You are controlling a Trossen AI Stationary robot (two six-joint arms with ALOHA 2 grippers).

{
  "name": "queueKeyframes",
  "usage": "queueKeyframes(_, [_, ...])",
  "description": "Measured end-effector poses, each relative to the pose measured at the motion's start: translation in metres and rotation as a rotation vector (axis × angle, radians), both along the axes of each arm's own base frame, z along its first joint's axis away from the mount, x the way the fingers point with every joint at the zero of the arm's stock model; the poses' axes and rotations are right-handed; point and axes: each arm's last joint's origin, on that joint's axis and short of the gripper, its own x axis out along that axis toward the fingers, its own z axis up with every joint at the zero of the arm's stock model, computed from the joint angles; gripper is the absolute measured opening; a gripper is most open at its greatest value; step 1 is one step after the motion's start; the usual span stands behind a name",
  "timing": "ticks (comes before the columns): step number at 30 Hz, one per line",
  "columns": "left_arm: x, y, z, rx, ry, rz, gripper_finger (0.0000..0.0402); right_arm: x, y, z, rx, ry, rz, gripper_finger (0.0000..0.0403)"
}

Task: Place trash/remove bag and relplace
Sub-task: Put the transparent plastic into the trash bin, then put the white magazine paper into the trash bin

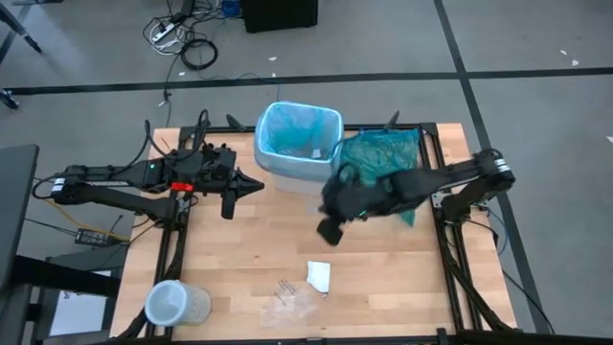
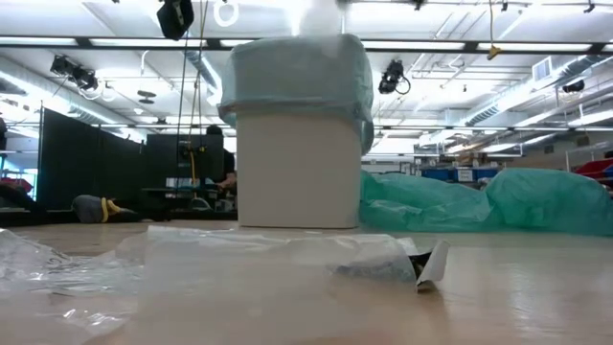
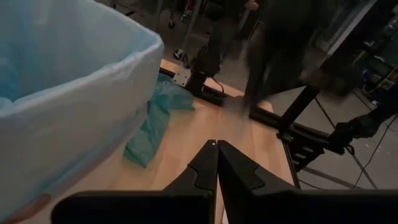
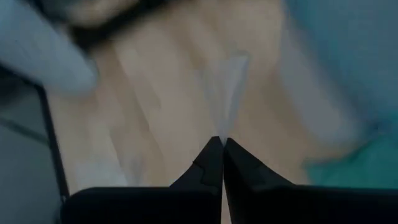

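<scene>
1. Since jaws of the right gripper [image 4: 222, 144] meet on a thin clear plastic sliver [image 4: 230, 87], graded as feather-light, limp, slippery; best pinched at an edge.
2. Left gripper [image 3: 217, 147] shut, empty, parked beside the bin [image 1: 298, 141].
3. Bag [image 1: 299, 129], thin and crinkly, lining the bin; likely tears if snagged, so gathered at the rim.
4. Remaining trash [image 1: 319, 276], paper and clear film, lying at the table's near edge.

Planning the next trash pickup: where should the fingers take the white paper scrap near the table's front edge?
Judging from above, pinch the white paper scrap at its raised folded edge, coming straight down. It lies mostly flat on the table, beside clear plastic bits, so a side approach would likely slide it.
</scene>
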Motion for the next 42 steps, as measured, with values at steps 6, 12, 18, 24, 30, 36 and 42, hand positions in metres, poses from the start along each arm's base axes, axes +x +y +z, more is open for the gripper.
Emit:
queueKeyframes(6, [0.0,0.0,0.0,0.0,-0.005,0.001,0.0021,-0.035,-0.026,0.083,-0.165,-0.236,-0.076,0.0])
queueKeyframes(12, [0.0,0.001,0.0,0.006,-0.003,0.022,0.0021,-0.042,-0.067,0.108,-0.305,-0.254,-0.158,0.0])
queueKeyframes(18, [0.0,0.001,0.0,0.006,-0.005,0.028,0.0021,-0.026,-0.112,0.094,-0.317,-0.166,-0.178,0.0])
queueKeyframes(24, [0.0,0.001,0.0,0.007,-0.005,0.03,0.0021,-0.006,-0.146,0.065,-0.298,-0.009,-0.16,0.0006])
queueKeyframes(30, [0.0,0.001,0.0,0.007,-0.002,0.033,0.0021,0.012,-0.157,0.041,-0.312,0.104,-0.057,0.0059])
queueKeyframes(36, [0.0,0.001,-0.001,0.006,0.006,0.033,0.0021,0.003,-0.15,0.055,-0.326,0.046,0.004,0.015])
queueKeyframes(42, [0.0,0.001,-0.002,0.007,0.018,0.033,0.0021,-0.012,-0.105,0.064,-0.05,0.003,0.246,0.0202])
